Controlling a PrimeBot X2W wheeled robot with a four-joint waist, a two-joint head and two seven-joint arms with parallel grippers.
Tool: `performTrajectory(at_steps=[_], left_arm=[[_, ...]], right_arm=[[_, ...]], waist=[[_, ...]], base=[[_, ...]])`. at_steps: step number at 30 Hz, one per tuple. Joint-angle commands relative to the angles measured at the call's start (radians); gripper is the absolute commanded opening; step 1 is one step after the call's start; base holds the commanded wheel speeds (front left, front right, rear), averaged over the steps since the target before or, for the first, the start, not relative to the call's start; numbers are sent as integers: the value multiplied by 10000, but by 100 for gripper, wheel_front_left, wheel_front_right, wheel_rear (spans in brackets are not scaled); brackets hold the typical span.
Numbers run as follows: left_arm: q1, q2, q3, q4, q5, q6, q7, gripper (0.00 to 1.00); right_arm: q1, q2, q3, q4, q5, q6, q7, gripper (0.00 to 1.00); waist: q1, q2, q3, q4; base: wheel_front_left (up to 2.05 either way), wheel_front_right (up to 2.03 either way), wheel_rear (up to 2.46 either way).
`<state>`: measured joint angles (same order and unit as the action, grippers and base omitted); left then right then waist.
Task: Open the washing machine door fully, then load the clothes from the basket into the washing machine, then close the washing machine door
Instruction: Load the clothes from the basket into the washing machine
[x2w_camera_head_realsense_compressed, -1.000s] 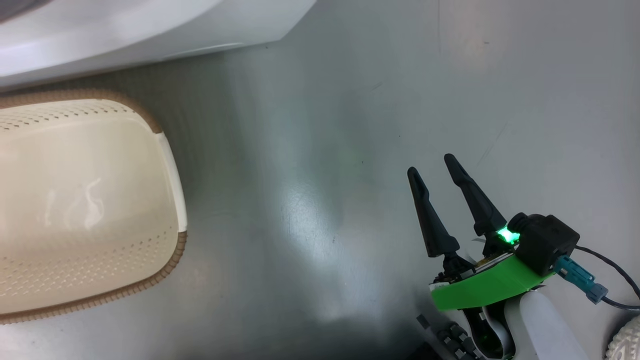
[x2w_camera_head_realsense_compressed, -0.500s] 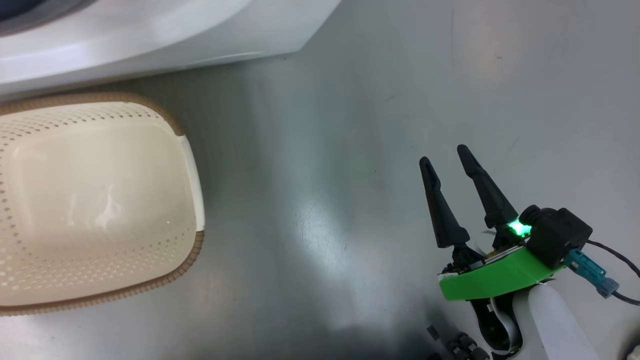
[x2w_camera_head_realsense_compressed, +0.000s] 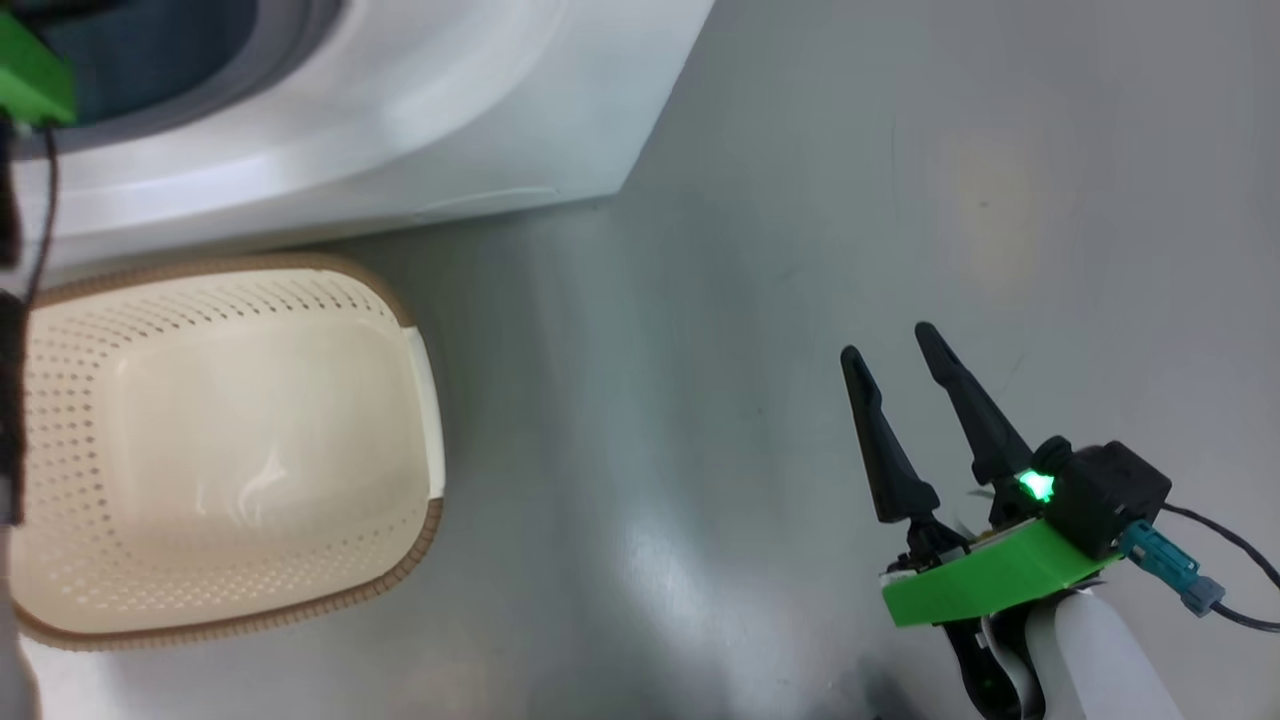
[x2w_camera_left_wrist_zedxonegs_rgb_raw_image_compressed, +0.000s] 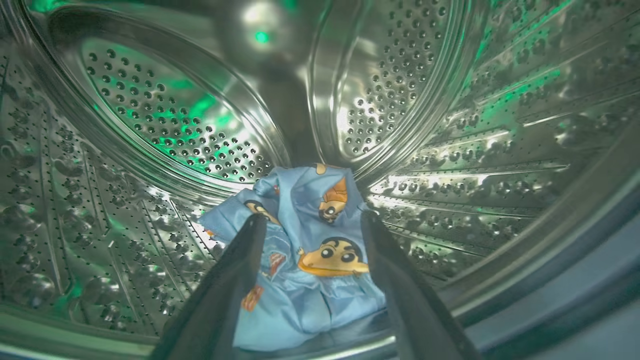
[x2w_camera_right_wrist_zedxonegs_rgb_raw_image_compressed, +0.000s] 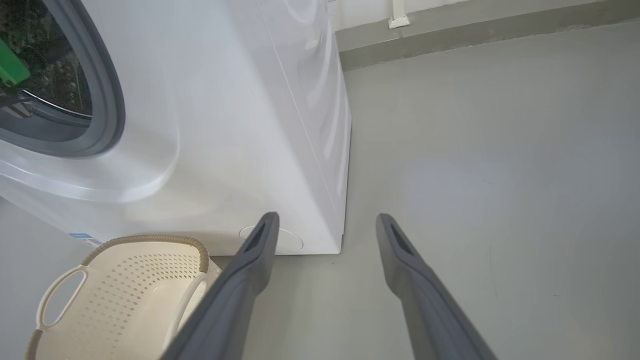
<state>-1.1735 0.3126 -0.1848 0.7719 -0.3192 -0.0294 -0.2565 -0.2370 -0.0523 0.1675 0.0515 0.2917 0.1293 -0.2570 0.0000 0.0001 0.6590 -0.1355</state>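
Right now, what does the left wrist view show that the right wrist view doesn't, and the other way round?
Left wrist view: the steel drum from inside, with the clothes lying low in it between the spread fingers of the left gripper. Right wrist view: the basket, the visible part of its inside bare, the floor and the open right gripper. Both: the washer, from inside in one and from outside in the other.

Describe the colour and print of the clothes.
The clothes are light blue with orange-brown cartoon figures; best in left wrist view.
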Motion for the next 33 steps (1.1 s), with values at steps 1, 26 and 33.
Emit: performTrajectory(at_steps=[1,26,33], left_arm=[[468,415,238,-458,-47,104,-50,100],[7341,333,1442,-5769,-578,1589,179,100],[9501,279,2025,-7260,-766,2256,182,100]], right_arm=[[422,20,143,-140,-98,14,-48,100],[1657,20,261,228,-49,14,-48,100],[1831,20,252,179,-184,14,-48,100]], waist=[[0,-1,-612,62],[0,-1,-3849,-345],[0,-1,-4392,-433]], base=[[0,0,0],[0,0,0],[0,0,0]])
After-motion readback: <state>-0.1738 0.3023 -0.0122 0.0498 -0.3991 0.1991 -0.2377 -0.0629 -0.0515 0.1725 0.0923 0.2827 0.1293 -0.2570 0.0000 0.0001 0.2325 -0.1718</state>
